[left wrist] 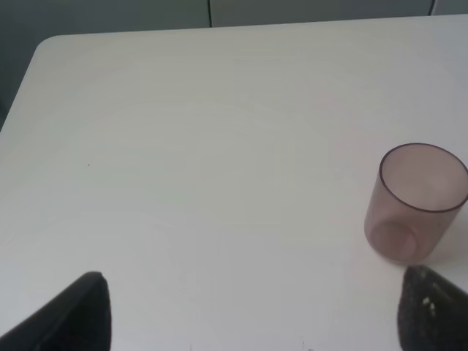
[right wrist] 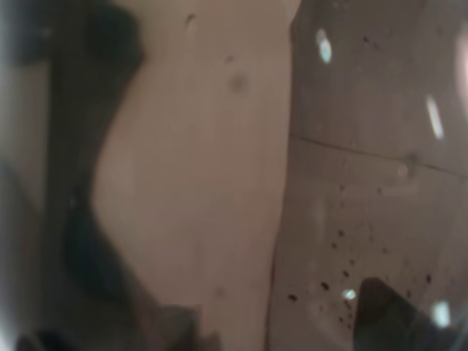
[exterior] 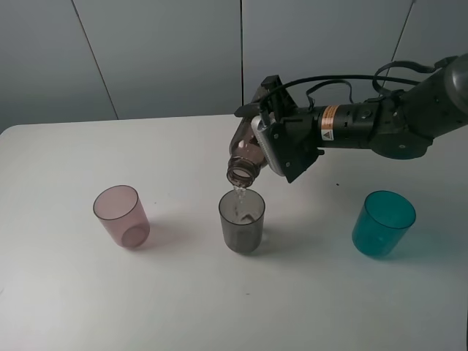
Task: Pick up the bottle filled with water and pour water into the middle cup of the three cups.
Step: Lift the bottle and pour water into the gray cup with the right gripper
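Middle cup [exterior: 242, 221]: small smoky grey translucent plastic tumbler, upright on the white table [exterior: 175, 146], between the translucent pink tumbler [exterior: 121, 216] and the translucent teal tumbler [exterior: 383, 223].
Bottle [exterior: 246, 155]: tall, slim, smoky brown-grey translucent plastic, uncapped, tilted mouth-down just above the middle cup.
Right end effector [exterior: 272, 146]: closed around the bottle's body.
Left end effector [left wrist: 256, 322]: jaws wide apart, empty.
Water [exterior: 238, 191]: thin stream fell into the middle cup.
Progress: pickup complete; pouring under way. Remaining, by judgement: end the pour, right the bottle.

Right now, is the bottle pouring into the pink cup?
No, the bottle is tilted over the grey middle cup, and water falls into that one.
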Tool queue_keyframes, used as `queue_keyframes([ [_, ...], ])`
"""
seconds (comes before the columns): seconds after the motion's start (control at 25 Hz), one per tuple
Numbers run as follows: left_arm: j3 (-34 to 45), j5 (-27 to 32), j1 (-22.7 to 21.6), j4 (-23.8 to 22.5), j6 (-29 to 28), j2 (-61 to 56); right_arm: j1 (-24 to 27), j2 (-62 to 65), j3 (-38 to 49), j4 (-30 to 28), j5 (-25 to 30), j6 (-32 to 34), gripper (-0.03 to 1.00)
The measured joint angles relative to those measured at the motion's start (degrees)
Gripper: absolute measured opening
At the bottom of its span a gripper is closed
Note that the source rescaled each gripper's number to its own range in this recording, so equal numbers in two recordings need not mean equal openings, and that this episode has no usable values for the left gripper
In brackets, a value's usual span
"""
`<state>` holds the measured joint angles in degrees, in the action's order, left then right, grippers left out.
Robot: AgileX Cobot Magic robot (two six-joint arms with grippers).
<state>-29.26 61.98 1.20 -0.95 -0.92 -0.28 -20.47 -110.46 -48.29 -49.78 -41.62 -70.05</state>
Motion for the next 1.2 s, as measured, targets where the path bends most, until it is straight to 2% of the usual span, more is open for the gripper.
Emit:
queue_keyframes([
  [0.6,0.0,0.0,0.0,0.0,-0.2,0.0,0.0,0.1,0.0,2.3,-1.1,-7.5,0.00],
  [1.2,0.0,0.0,0.0,0.0,-0.2,0.0,0.0,0.1,0.0,2.3,-3.0,-11.5,0.00],
])
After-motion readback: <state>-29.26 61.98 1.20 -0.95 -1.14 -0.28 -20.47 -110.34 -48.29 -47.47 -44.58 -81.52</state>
